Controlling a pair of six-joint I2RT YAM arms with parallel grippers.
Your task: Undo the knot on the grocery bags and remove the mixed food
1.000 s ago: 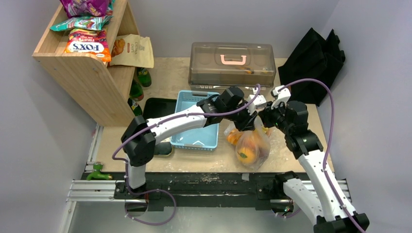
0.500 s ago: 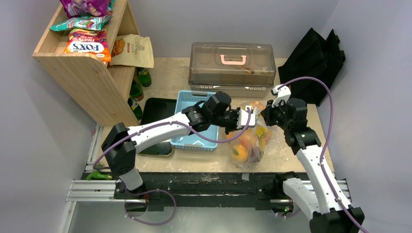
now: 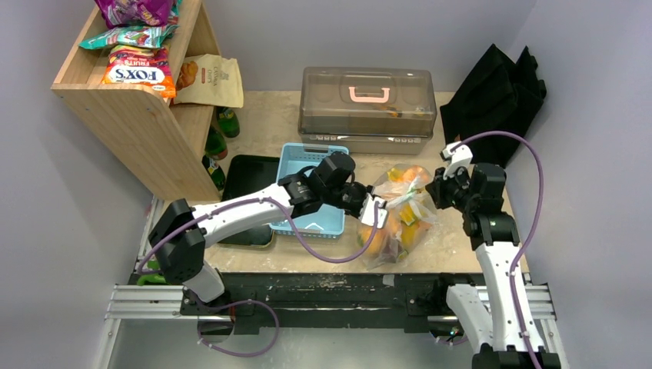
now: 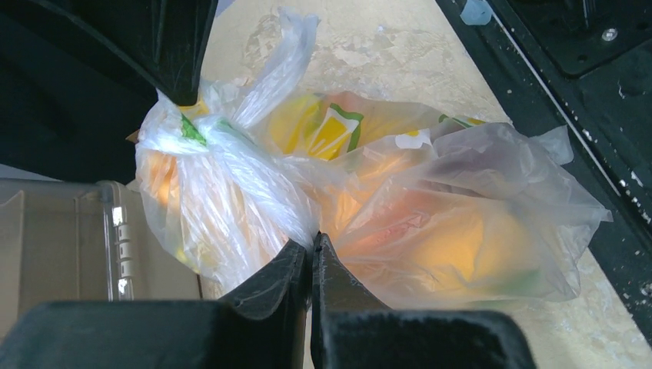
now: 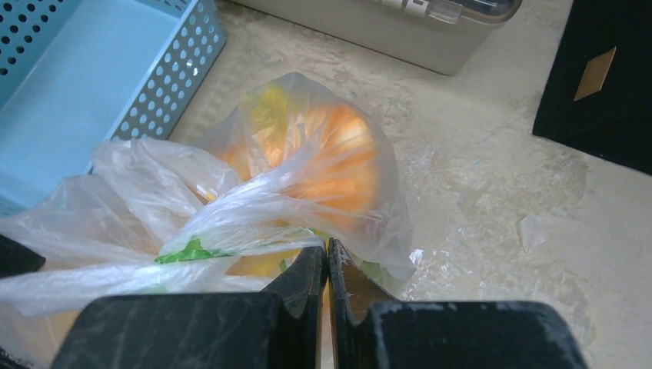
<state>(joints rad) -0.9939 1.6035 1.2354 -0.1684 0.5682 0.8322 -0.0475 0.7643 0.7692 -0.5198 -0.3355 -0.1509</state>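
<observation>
The table (image 3: 269,123) carries the grocery bag (image 3: 400,231) at its near right, just beside the blue basket (image 3: 307,147). The bag lies on its side and is still tied. The mixed food (image 5: 338,154) is wholly inside: orange and yellow shapes show through the film, and nothing has been taken out. Your left gripper (image 4: 311,247) is pressed together on a twisted strand running from the knot. Your right gripper (image 5: 328,252) is pinched on the twisted strand running out of the knot (image 4: 201,131). Judgement: you are at the untying step, with the neck stretched between two holds. The next move calls for the right hold to let go and grip again while the left keeps its hold. Any pull should go along the strand, since the thin film could otherwise tear or tighten. A second earlier both grippers stood close together above the bag. Now they are well apart, the left drawn low to the bag's left side and the right shifted rightward, and the bag lies flatter and wider.
</observation>
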